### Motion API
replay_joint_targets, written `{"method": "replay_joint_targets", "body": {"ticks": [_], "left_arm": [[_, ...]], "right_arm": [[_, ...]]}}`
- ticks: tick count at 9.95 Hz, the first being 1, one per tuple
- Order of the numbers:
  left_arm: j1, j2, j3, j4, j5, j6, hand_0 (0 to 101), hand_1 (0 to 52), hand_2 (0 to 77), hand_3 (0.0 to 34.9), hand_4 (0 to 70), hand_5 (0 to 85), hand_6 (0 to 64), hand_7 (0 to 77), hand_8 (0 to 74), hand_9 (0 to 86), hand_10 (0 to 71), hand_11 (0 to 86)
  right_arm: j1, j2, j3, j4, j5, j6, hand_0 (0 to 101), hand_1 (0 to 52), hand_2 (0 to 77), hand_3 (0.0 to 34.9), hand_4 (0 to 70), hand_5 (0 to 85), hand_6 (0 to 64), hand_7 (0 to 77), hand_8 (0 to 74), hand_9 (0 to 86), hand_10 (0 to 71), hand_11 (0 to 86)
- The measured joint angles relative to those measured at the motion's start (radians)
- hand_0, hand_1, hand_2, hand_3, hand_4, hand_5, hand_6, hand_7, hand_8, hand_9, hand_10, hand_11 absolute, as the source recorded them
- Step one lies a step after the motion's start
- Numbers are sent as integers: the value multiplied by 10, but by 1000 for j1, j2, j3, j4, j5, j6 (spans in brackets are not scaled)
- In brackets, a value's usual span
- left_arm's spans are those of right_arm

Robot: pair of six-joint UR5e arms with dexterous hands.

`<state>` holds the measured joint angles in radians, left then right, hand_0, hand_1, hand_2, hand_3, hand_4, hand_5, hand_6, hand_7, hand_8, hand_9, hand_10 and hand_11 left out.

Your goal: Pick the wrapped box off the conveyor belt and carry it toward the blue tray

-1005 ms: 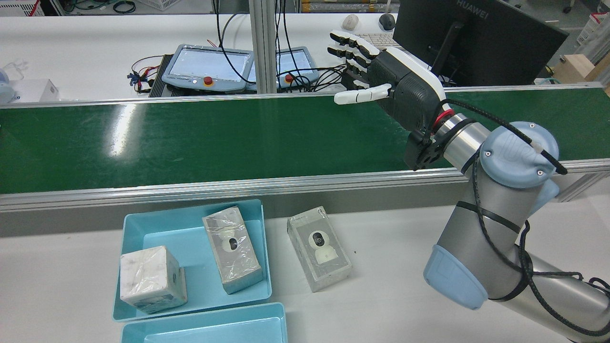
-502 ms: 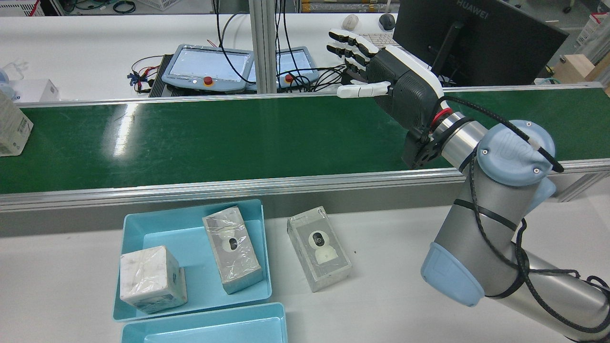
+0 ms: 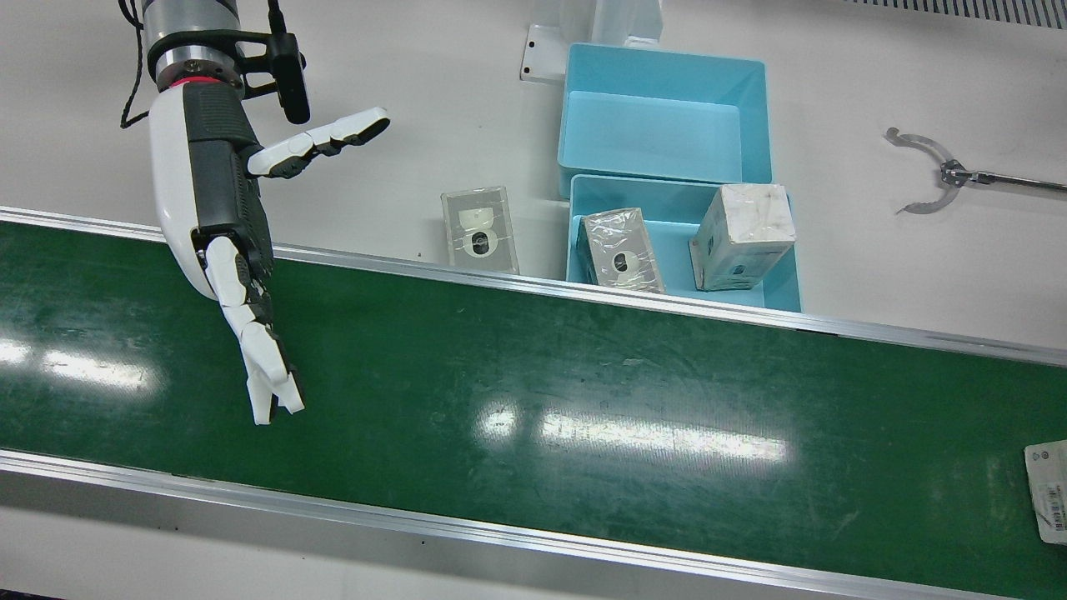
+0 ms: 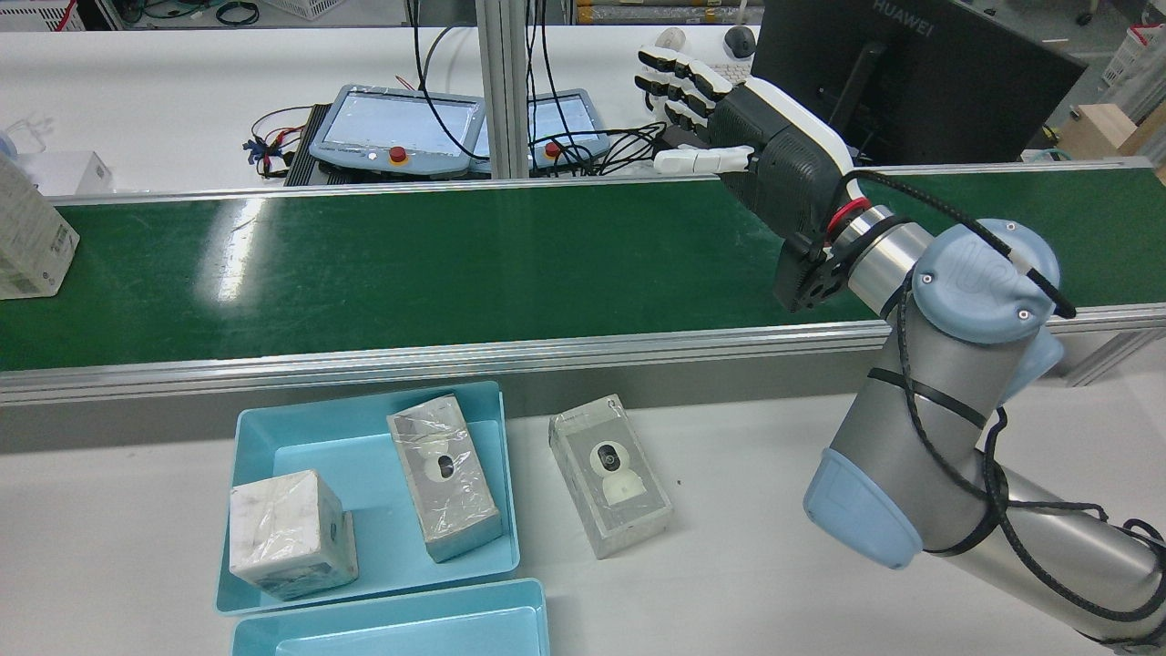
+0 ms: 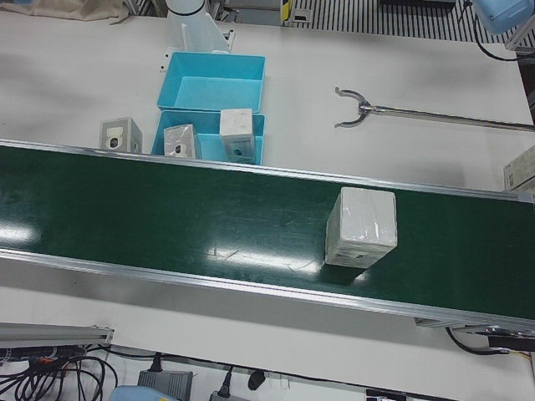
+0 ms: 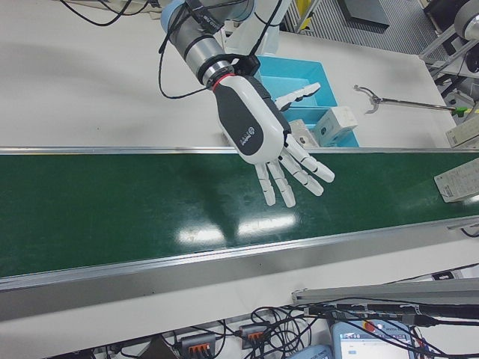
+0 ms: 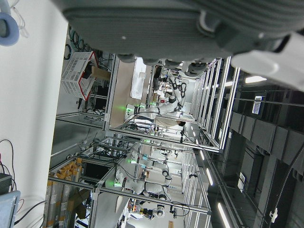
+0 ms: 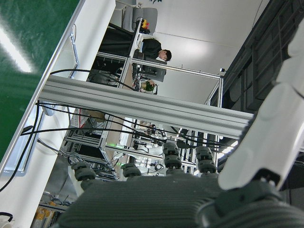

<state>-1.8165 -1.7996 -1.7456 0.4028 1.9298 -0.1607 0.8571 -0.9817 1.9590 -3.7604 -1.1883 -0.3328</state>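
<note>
A plastic-wrapped white box stands on the green conveyor belt at the far left of the rear view. It also shows in the left-front view and at the right edge of the front view. My right hand is open and empty, fingers spread, above the belt's right part, far from the box; it also shows in the front view. The blue tray holds two wrapped boxes. Only the left hand's palm, thumb and fingertips show.
A second blue tray, empty, lies next to the first. Another wrapped box lies on the white table right of the tray. A metal grabber tool lies on the table. Teach pendants and a monitor stand behind the belt.
The wrapped box has come into the rear view at the belt's left end and moved right. My right hand has shifted slightly right and farther from the camera, still open.
</note>
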Motion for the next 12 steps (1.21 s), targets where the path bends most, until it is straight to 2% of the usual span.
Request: {"method": "replay_joint_targets", "body": {"ticks": [1,2,4,6,7,12], "left_arm": [[0,0,0,0,0,0,0,0,5,0,5,5,0,5,5,0,0,0],[0,0,0,0,0,0,0,0,5,0,5,5,0,5,5,0,5,0],[0,0,0,0,0,0,0,0,11,0,0,5,0,5,5,0,5,0],[0,0,0,0,0,0,0,0,11,0,0,5,5,5,5,0,0,0],[0,0,0,0,0,0,0,0,11,0,0,5,5,5,5,0,0,0],[0,0,0,0,0,0,0,0,5,0,5,5,0,5,5,0,5,0]], "right_arm": [[3,6,-14,26,1,8,379,82,76,301,0,125,0,87,11,38,27,54],[5,10,-25,58,2,15,379,76,98,300,0,136,0,125,11,49,27,54],[7,19,-41,96,2,21,379,76,98,300,0,120,0,98,11,49,38,54],[7,26,-55,127,1,24,380,76,98,300,0,120,0,125,11,49,11,54],[7,28,-62,137,1,25,380,93,98,301,0,125,0,125,11,49,38,60],[0,34,-81,149,0,26,380,87,109,302,0,142,0,136,11,54,38,60]]}}
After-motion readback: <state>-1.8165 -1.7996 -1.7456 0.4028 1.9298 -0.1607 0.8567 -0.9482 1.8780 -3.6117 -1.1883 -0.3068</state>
